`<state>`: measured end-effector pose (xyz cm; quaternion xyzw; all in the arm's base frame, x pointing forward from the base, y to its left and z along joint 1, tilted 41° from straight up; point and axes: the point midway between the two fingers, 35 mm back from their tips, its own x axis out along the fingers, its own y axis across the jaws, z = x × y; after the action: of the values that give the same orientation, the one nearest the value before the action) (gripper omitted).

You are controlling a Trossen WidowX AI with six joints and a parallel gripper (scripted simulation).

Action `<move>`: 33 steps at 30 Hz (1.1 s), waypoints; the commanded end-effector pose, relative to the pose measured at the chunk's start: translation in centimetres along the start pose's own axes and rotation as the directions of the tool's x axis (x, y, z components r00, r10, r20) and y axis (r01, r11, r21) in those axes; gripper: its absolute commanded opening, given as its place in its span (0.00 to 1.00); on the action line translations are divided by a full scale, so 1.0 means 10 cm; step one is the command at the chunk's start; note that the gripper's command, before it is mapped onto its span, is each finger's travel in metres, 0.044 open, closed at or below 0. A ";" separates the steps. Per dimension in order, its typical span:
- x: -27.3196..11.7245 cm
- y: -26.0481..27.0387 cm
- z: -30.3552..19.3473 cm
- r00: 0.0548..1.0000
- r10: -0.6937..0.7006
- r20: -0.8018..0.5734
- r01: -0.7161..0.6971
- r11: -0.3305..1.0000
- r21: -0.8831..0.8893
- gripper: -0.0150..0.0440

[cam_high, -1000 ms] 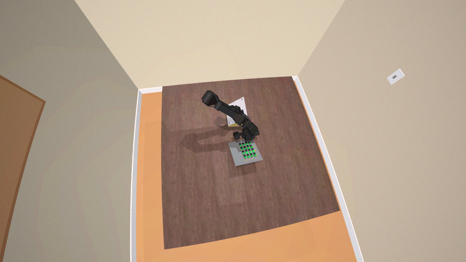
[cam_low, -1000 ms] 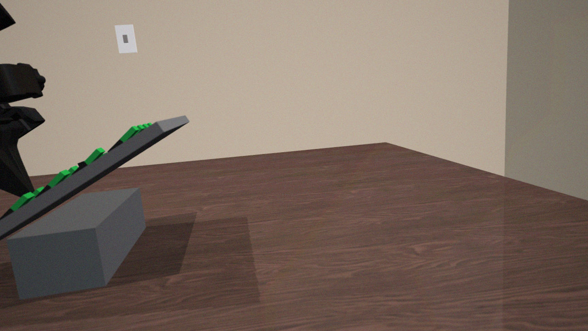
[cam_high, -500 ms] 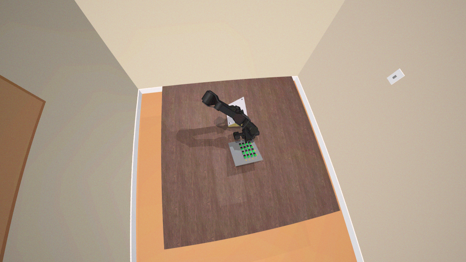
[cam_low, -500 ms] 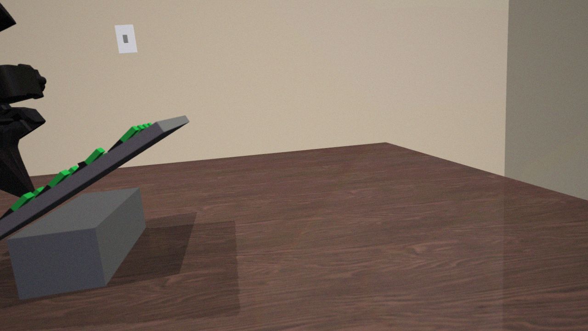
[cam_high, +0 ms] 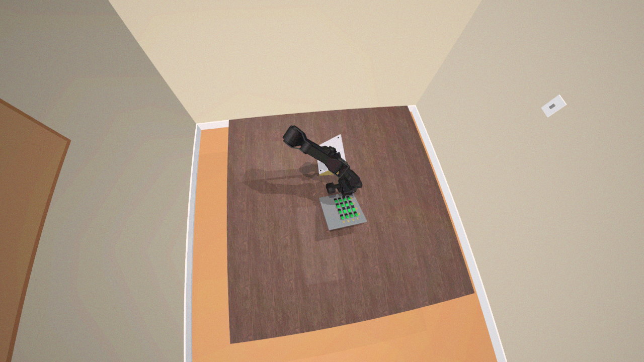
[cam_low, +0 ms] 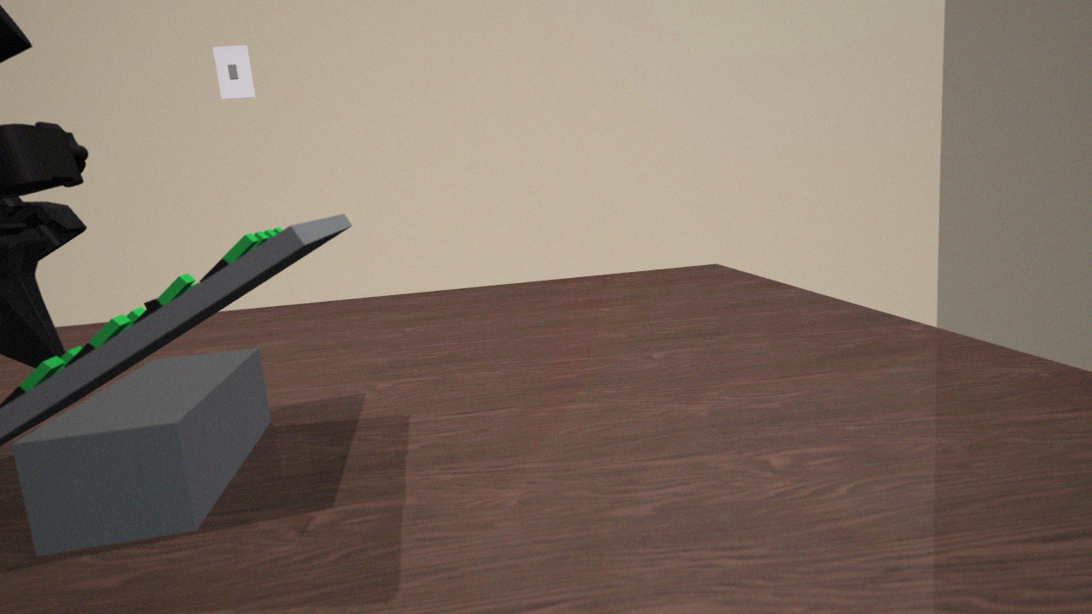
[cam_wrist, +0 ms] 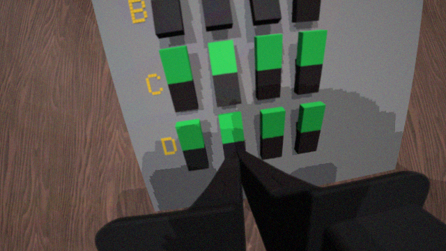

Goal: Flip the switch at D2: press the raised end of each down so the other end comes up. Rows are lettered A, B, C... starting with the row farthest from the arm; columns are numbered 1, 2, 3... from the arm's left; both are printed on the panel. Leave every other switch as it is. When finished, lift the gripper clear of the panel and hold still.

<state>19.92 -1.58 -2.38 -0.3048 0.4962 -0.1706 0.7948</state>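
A grey switch panel (cam_high: 330,219) (cam_low: 316,228) (cam_wrist: 362,63) is tilted up on a grey block (cam_low: 137,443); it carries rows of rocker switches, each half green and half black. In the wrist view the D2 switch (cam_wrist: 231,129) is the second in the row marked D. My gripper (cam_wrist: 236,157) (cam_high: 340,194) is shut and empty, with its joined fingertips on the black near end of D2. D2's green half shows a lighter and a darker part. In the exterior view only the arm's dark body (cam_low: 30,228) shows at the left edge, above the panel's low end.
The panel stands on a dark wooden table (cam_high: 278,252) (cam_low: 687,427). The arm's white base plate (cam_high: 332,145) lies behind the panel. Neighbour switches D1 (cam_wrist: 191,141) and D3 (cam_wrist: 272,127) stand close on either side of my fingertips.
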 end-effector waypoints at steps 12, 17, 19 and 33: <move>0.02 0.01 0.00 1.000 0.003 0.000 -0.003 1.000 -0.003 0.25; 0.03 0.01 0.00 1.000 0.003 0.000 -0.003 1.000 -0.003 0.25; -0.03 0.02 0.01 1.000 0.005 -0.003 -0.005 1.000 0.001 0.25; -0.64 0.01 0.12 1.000 0.007 -0.028 -0.007 1.000 -0.003 0.25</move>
<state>17.49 2.01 1.70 -0.3065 0.5095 -0.1712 0.7856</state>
